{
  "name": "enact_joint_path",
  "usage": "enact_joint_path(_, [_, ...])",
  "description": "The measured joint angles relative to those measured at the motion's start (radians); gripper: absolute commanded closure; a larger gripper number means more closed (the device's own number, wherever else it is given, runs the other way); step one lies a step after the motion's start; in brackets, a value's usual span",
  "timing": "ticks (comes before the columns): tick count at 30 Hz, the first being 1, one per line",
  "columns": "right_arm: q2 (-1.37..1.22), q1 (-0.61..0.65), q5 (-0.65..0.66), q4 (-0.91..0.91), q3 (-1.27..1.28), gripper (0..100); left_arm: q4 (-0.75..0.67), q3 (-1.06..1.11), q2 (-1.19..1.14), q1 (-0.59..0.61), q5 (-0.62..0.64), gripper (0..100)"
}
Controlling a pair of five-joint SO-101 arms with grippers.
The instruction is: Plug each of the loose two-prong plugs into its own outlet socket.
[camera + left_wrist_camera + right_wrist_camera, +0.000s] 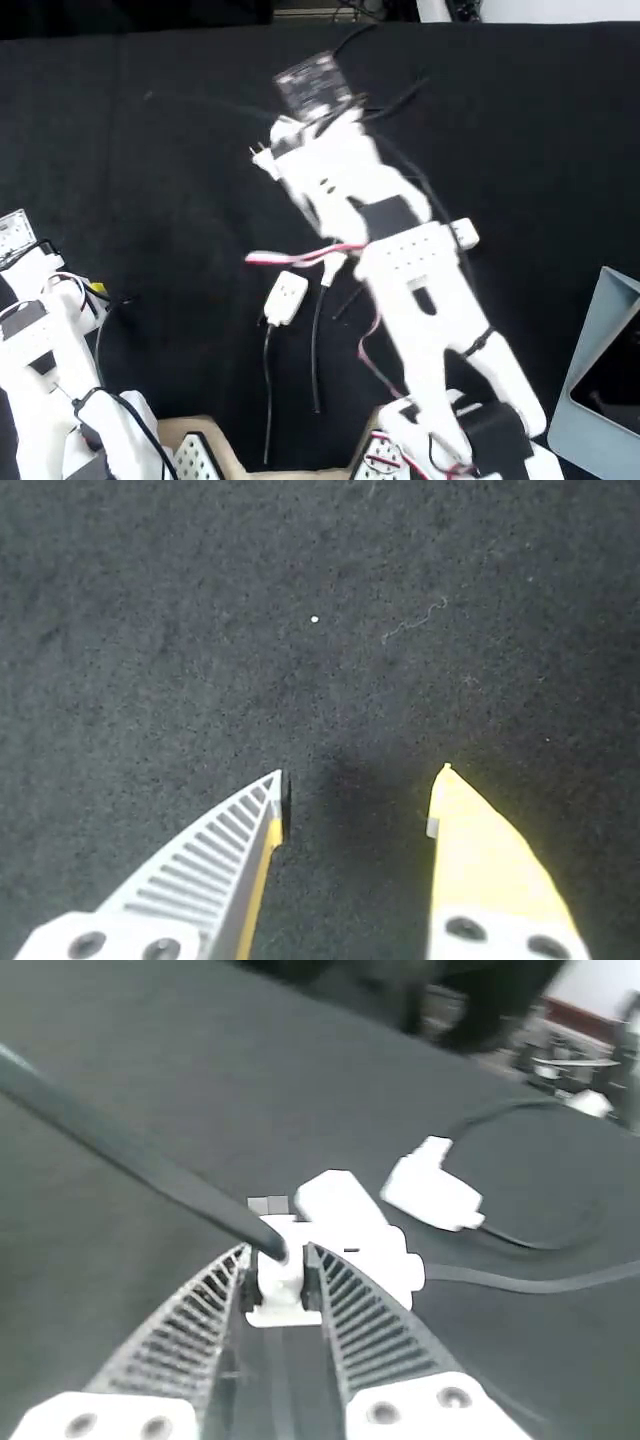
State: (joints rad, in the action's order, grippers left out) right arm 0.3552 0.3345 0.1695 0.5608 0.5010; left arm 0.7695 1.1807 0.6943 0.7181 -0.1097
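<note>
My right gripper [282, 1252] is shut on a small white two-prong plug [279, 1272] whose black cable [120, 1150] trails away from it. In the high view this gripper [268, 158] hangs over the far middle of the black cloth, and the plug's prongs [257, 152] stick out to the left. Just beyond the fingertips lie a white socket block [352, 1228] and another white piece [432, 1192] on a black cord. A white outlet socket [286, 298] with a black cord lies at the table's middle. My left gripper [360, 780] is open over bare cloth at the near left.
A dark circuit board sits on the right gripper. Near the right arm [430, 300] lie a pink-white wire [300, 257] and a small white piece [464, 234]. A grey bin [600, 390] stands at the right edge. The left arm [40, 350] stays near left.
</note>
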Motion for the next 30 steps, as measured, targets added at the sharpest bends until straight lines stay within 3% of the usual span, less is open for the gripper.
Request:
enact_joint_path(6, [-0.193,-0.186,0.000,-0.180,0.000,98.5,0.000,0.000,0.000,0.000,0.000,76])
enact_joint_path(14, [-0.514,-0.305,-0.100,-0.295,-0.193,97.9,0.000,0.000,0.000,0.000,0.000,76])
enact_joint_path(16, [-0.595,-0.321,-0.120,-0.295,-0.262,93.6,0.000,0.000,0.000,0.000,0.000,76])
enact_joint_path(19, [-0.697,-0.322,-0.129,-0.247,-0.351,88.3,0.000,0.000,0.000,0.000,0.000,76])
enact_joint_path(30, [-0.735,-0.322,-0.167,0.094,-0.548,89.0,-0.025,0.015,0.000,0.000,0.000,76])
